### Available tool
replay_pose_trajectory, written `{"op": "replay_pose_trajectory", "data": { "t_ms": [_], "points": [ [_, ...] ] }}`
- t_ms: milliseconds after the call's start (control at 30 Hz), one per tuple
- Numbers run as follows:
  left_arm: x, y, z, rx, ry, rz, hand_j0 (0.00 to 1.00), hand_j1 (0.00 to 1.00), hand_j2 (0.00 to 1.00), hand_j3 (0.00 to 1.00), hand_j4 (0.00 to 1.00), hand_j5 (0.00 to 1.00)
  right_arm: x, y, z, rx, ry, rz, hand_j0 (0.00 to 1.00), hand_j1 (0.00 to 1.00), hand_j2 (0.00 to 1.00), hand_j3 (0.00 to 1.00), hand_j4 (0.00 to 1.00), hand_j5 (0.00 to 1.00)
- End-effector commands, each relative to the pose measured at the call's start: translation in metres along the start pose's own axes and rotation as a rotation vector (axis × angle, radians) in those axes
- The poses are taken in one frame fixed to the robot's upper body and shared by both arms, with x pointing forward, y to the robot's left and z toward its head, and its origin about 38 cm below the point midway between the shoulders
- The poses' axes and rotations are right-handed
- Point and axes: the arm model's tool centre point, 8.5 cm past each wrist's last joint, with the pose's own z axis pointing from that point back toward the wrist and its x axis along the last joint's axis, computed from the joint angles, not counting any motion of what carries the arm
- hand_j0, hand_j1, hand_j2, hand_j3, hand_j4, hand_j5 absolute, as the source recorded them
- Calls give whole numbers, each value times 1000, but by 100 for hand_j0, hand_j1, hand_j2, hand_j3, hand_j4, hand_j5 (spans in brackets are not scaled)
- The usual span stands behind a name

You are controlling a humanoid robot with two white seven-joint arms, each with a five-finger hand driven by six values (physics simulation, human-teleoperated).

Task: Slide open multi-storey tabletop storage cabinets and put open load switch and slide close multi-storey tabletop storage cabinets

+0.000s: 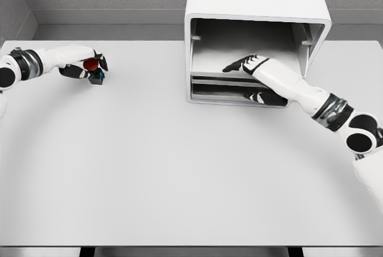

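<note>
A white storage cabinet (257, 5) stands at the back of the table, right of the middle, its front open onto grey shelves. My right hand (239, 65) reaches into the upper compartment, dark fingers stretched flat over the shelf (206, 59), holding nothing. At the far left my left hand (90, 68) is shut on the load switch (93, 65), a small dark block with a red knob and a blue edge, held just above the tabletop. The lower drawer front (215, 92) shows below the right forearm, partly hidden by it.
The grey table (179, 167) spreads wide in front of the cabinet and between both arms. A grey wall runs behind the table. The table's front edge lies near the bottom of the view.
</note>
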Motion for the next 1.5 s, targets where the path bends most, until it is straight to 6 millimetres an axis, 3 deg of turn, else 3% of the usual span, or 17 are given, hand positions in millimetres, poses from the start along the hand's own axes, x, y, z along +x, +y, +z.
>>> {"op": "replay_pose_trajectory", "data": {
  "t_ms": [0, 367, 933, 1067, 1467],
  "points": [
    [0, 0, 0, 0, 0, 1, 46, 46, 46, 46, 46, 46, 0, -3, 2, 3, -1, 12, 80, 80, 80, 80, 80, 80],
    [1, 5, 2, 17, -8, -1, 43, 43, 43, 43, 43, 43, 11, -15, 18, -15, -13, 51, 80, 80, 80, 80, 80, 80],
    [20, 28, 7, 85, -55, -57, 42, 42, 42, 42, 42, 42, 20, -11, 34, 12, -17, 70, 80, 80, 80, 80, 80, 80],
    [15, 33, 18, 105, -52, -62, 42, 42, 42, 42, 42, 42, 26, -8, 40, 9, -22, 68, 80, 80, 80, 80, 80, 80],
    [24, 38, 39, 169, -113, -74, 42, 42, 42, 42, 42, 42, 39, -13, 61, 8, -23, 94, 80, 80, 80, 80, 80, 80]
  ]
}}
